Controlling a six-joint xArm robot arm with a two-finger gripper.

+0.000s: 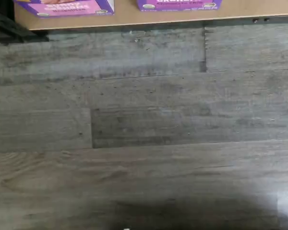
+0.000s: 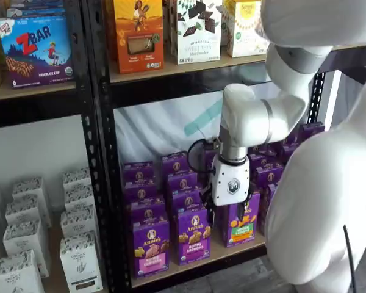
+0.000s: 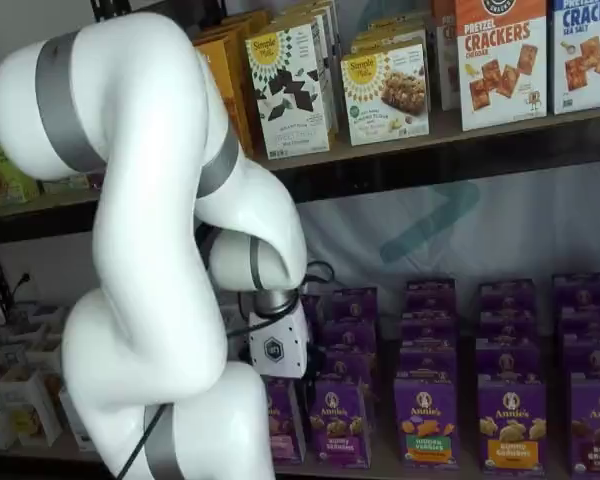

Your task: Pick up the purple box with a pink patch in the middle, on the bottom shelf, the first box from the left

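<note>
The purple box (image 2: 150, 246) with a pink patch stands upright at the front left end of the bottom shelf (image 2: 198, 264). Its lower part also shows in the wrist view (image 1: 62, 6), on the shelf's edge (image 1: 182, 17) above the floor. In a shelf view the arm partly covers it (image 3: 281, 420). My gripper (image 2: 230, 183) hangs in front of the purple boxes, to the right of the purple box and higher than its top. Only its white body shows in both shelf views (image 3: 277, 346); the fingers do not show plainly.
More purple boxes stand in rows behind and beside it, one with a pink patch (image 2: 193, 235) and one with a green-and-orange patch (image 2: 241, 224). A black perforated upright (image 2: 107, 183) stands just left of the box. White boxes (image 2: 79, 259) fill the neighbouring rack. Grey plank floor (image 1: 144, 134) lies below.
</note>
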